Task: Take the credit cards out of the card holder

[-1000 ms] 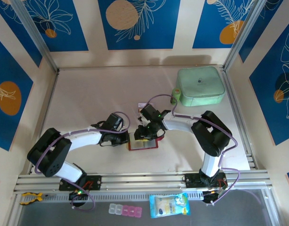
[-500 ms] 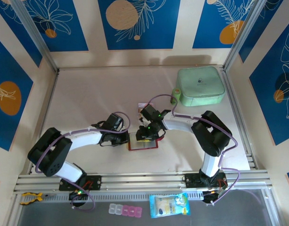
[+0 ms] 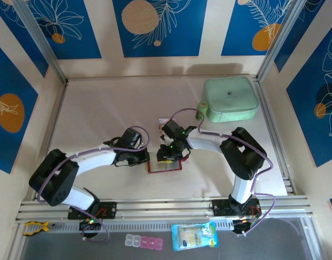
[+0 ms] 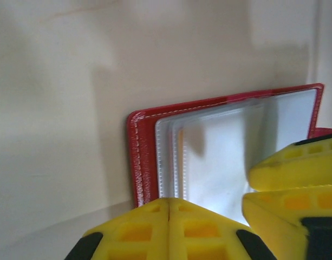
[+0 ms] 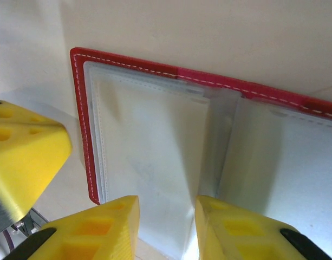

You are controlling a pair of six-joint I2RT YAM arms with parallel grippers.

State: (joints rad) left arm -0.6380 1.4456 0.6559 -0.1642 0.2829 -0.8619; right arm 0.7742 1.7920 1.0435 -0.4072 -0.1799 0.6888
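The red card holder [image 3: 164, 166] lies open on the table between both arms, its pale clear sleeves [image 5: 149, 157] facing up. My left gripper [image 4: 169, 203] is shut, with its tips at the holder's left red edge [image 4: 140, 157] and on the sleeves [image 4: 220, 157]. My right gripper [image 5: 167, 216] hovers open over the left sleeve page with nothing between its fingers. No credit cards show clearly inside the sleeves. A small red-and-white flat piece [image 3: 161, 122], which looks like a card, lies on the table behind the right gripper.
A mint-green case [image 3: 229, 98] sits at the back right. Each wrist view catches the other arm's yellow fingers: the right arm's [image 4: 295, 173] and the left arm's [image 5: 25, 157]. A cable [image 3: 182, 112] loops over the table by the right arm.
The right gripper has dropped slightly onto the holder and its jaws have narrowed a little. The left arm has shifted slightly, its tips staying at the holder's left edge.
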